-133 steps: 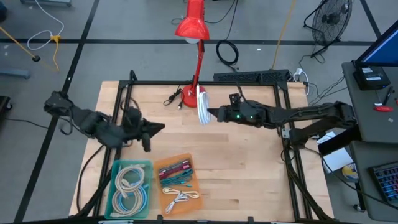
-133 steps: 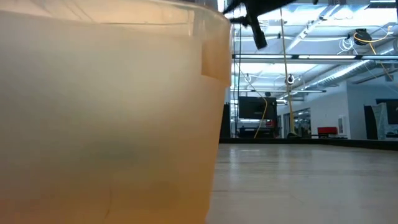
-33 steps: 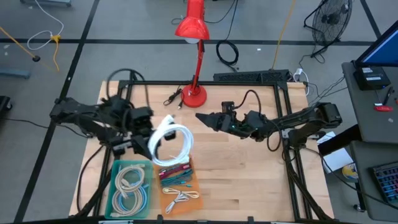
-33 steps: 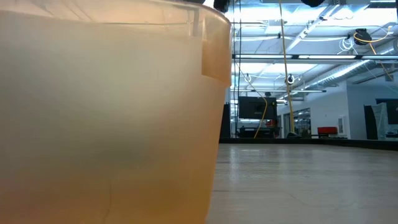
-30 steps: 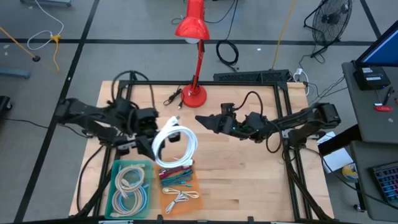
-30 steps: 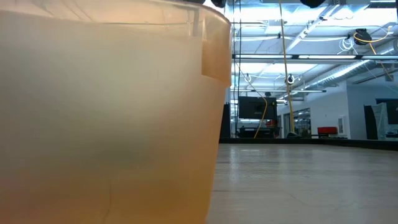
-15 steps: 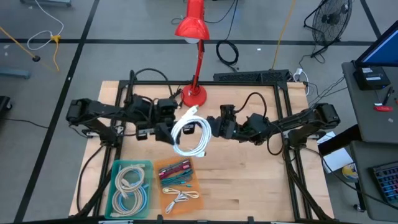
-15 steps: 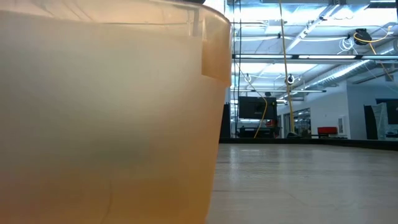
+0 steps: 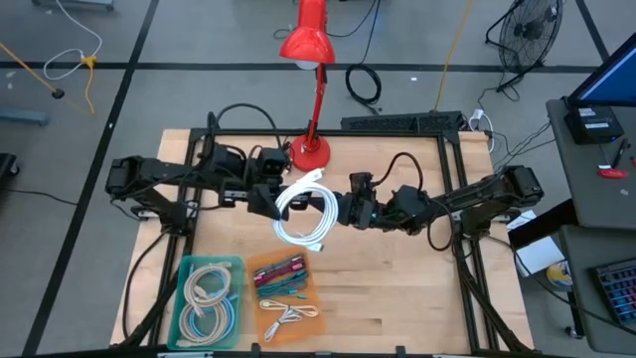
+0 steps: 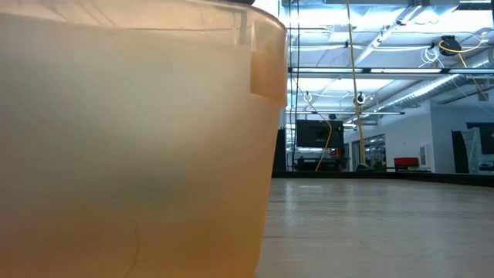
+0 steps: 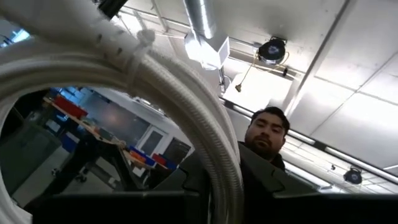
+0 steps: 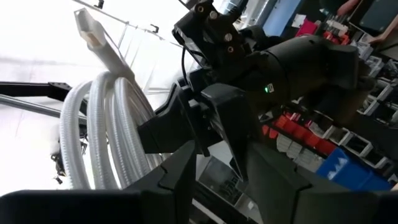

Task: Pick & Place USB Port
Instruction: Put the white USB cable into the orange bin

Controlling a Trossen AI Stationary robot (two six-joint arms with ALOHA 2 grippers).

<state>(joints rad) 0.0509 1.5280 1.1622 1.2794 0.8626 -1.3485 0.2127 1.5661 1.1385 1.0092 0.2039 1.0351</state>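
I have both arms stretched level toward mid-table, wrists facing each other. The left gripper (image 9: 266, 199) clamps the left side of the coiled white USB cable (image 9: 303, 211), which hangs above the wooden table (image 9: 397, 268), just near of the red lamp (image 9: 309, 99). The right gripper (image 9: 343, 211) sits at the coil's right edge; its jaws are partly open. An orange bin (image 9: 283, 295) lies nearer.

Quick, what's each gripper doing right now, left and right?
Left gripper: shut on the white cable.
Right gripper: at the cable coil; partly open.
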